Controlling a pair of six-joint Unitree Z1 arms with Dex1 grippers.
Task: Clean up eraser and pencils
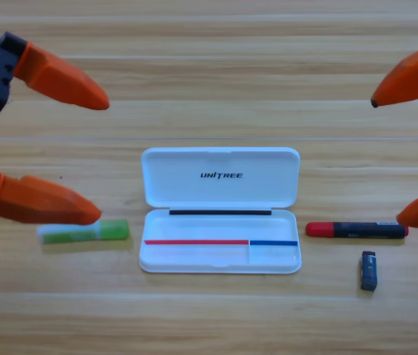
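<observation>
High view: a white hinged plastic case (220,214) lies open at centre on the wooden table (209,318). At its 9 o'clock, a translucent green pencil (84,233); at 3 o'clock, a black red-ended pencil (356,230); at 4 o'clock, a small dark eraser (369,271). All look light and rigid, the pencils likely slippery; grip them mid-length. Left gripper (96,158) and right gripper (386,160) hover with jaws wide apart.

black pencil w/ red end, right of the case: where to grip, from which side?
Probably mid-body on the black pencil, coming straight down with the right gripper, whose jaws stand wide open. It lies flat, running left-right, so the jaws should close across its thin width. It lies apart from the white case and the eraser.
</observation>
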